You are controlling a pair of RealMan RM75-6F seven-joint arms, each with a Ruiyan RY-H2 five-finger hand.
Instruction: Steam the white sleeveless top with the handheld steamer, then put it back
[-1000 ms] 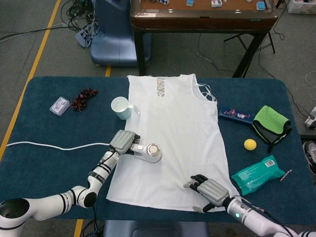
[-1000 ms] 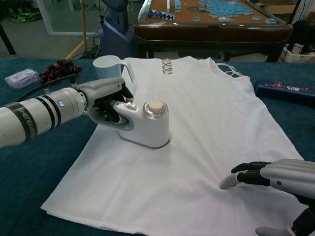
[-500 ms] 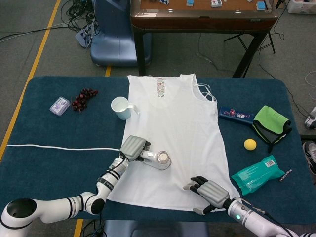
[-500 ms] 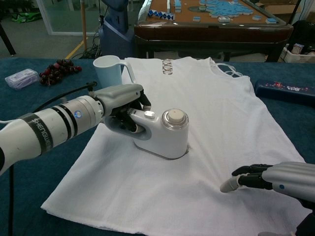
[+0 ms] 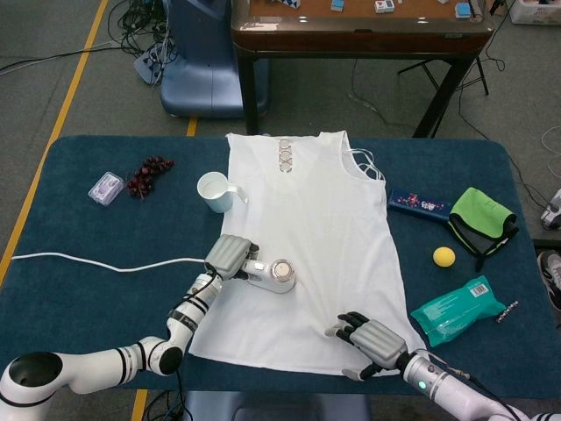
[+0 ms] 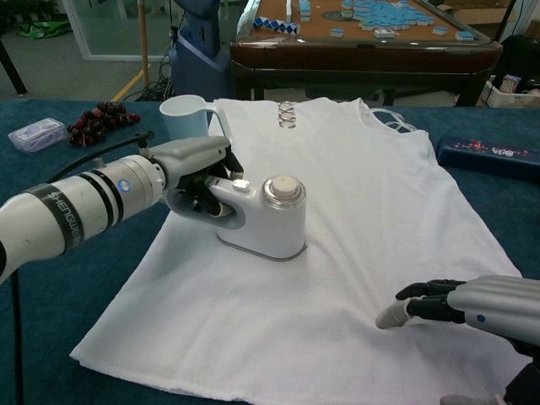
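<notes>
Currently the left hand (image 6: 192,173) wraps its fingers (image 6: 202,198) around the handle of the handheld steamer (image 6: 268,218), which sits flat on the left half of the white sleeveless top (image 5: 320,228) spread across the bench (image 5: 79,289). The right hand (image 5: 372,338), fingers loosely curled and holding nothing, rests on the near right hem. Lingering could overheat the fabric; the white cord (image 5: 96,263) trailing left might snag or tug the steamer.
</notes>
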